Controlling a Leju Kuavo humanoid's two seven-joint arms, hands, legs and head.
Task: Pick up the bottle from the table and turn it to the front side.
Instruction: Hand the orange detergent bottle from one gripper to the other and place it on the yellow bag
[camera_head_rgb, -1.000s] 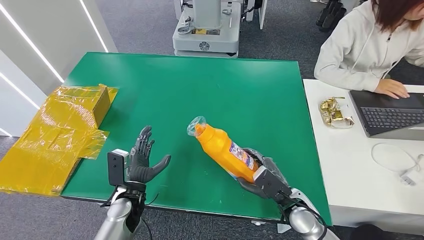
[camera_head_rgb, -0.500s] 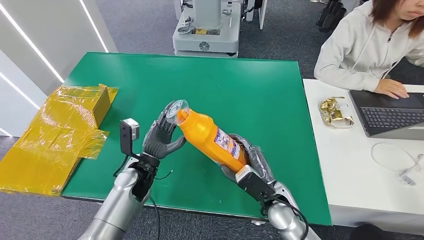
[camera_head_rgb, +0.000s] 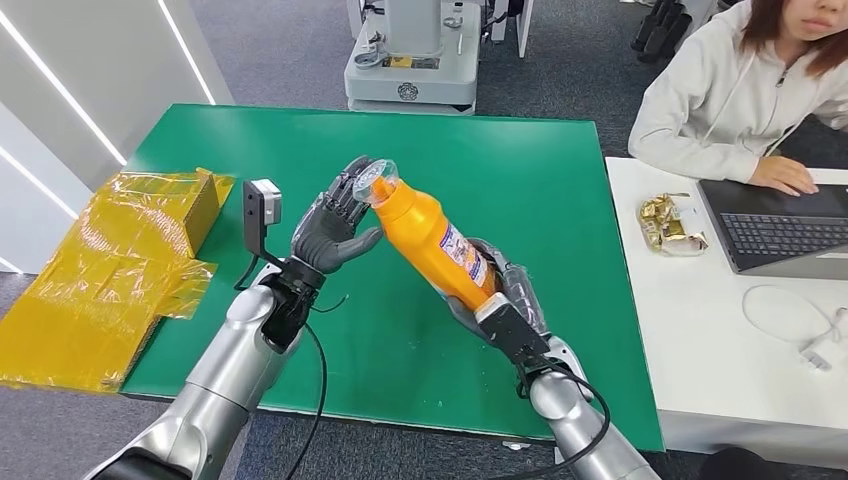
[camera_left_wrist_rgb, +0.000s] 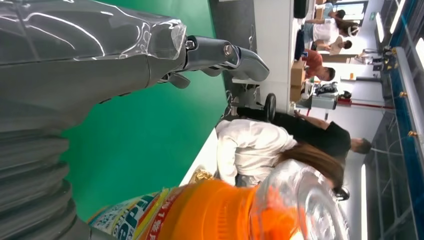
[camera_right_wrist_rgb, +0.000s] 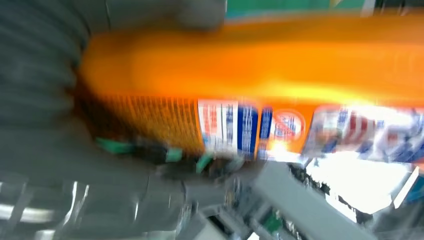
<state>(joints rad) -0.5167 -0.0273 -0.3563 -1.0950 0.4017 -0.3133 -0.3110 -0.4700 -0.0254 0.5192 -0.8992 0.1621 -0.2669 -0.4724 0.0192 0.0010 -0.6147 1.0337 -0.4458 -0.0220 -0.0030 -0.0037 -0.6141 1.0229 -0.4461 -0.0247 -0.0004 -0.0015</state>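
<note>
An orange bottle (camera_head_rgb: 432, 243) with a clear cap (camera_head_rgb: 378, 183) and a printed label is held tilted above the green table (camera_head_rgb: 500, 170). My right hand (camera_head_rgb: 500, 300) grips its base from below. My left hand (camera_head_rgb: 335, 225) is raised beside the neck, fingers spread, with its fingertips (camera_head_rgb: 352, 185) at the cap; whether they touch it I cannot tell. The left wrist view shows the bottle (camera_left_wrist_rgb: 215, 210) and its cap (camera_left_wrist_rgb: 300, 200) close to my left hand (camera_left_wrist_rgb: 75, 75). The right wrist view is blurred, with the bottle (camera_right_wrist_rgb: 260, 75) lying across my right hand (camera_right_wrist_rgb: 60, 145).
Yellow plastic wrapping (camera_head_rgb: 120, 260) covers the table's left edge. A person (camera_head_rgb: 740, 90) sits at a white desk (camera_head_rgb: 700, 340) on the right with a laptop (camera_head_rgb: 780, 225), gold packets (camera_head_rgb: 672, 225) and a cable (camera_head_rgb: 800, 320). A grey machine base (camera_head_rgb: 415, 60) stands beyond the table.
My right hand has lifted the bottle further away from me, tilting it more upright. My left hand rose from the table's near edge to the bottle's cap.
</note>
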